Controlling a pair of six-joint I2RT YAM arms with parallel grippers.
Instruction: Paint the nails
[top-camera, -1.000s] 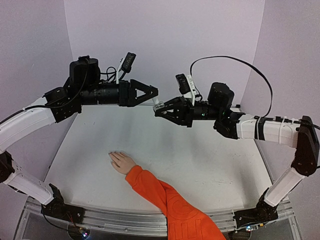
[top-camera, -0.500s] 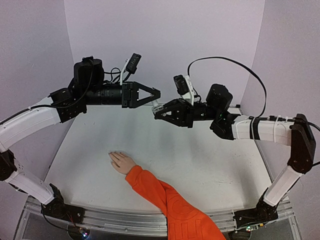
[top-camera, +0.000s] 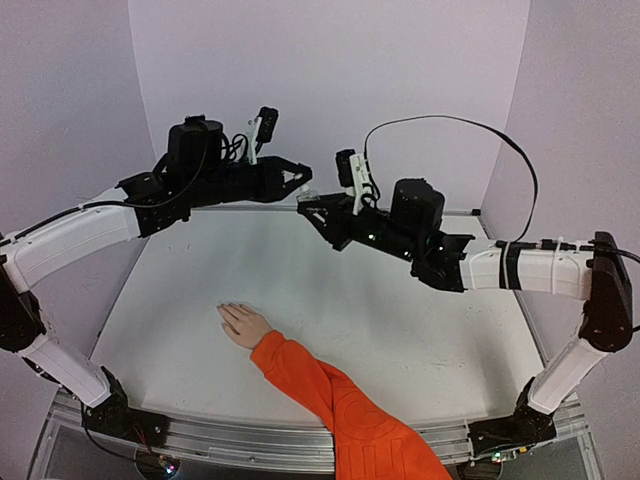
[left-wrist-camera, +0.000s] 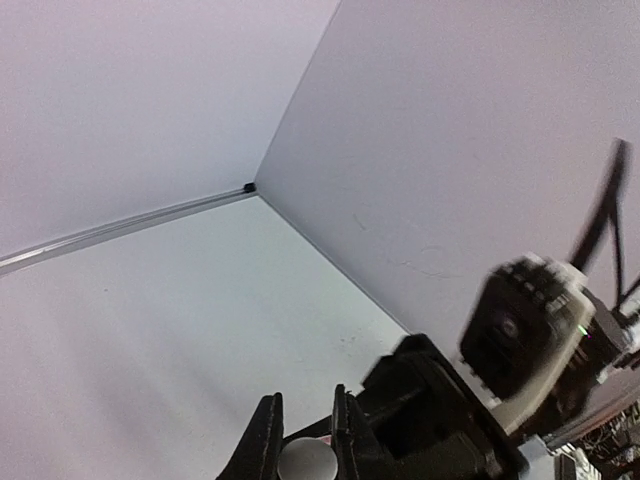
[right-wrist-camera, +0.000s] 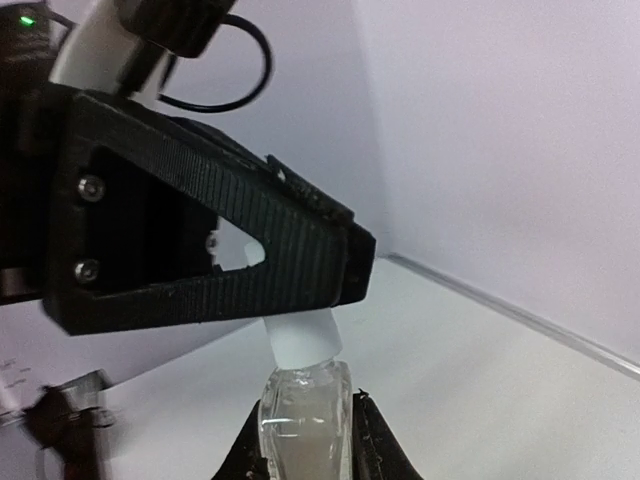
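High over the back of the table my two grippers meet. My right gripper (top-camera: 314, 209) (right-wrist-camera: 310, 404) is shut on a small clear bottle (right-wrist-camera: 303, 432) of pale liquid, held upright. My left gripper (top-camera: 303, 187) (left-wrist-camera: 300, 420) is shut on the bottle's white cap (right-wrist-camera: 300, 336) (left-wrist-camera: 305, 462) from above. A small pale hand (top-camera: 245, 325) lies flat on the table at the front left, ending a bright orange sleeve (top-camera: 340, 405). Its nails (top-camera: 224, 311) at the fingertips are barely visible. Both grippers are far above and behind the hand.
The white table (top-camera: 400, 320) has walls on the left, back and right. The orange sleeve runs off the front edge between the two arm bases. A black cable (top-camera: 450, 125) loops above the right arm.
My left gripper has stayed at the cap. Both arms have shifted, the right one carrying the bottle left and up.
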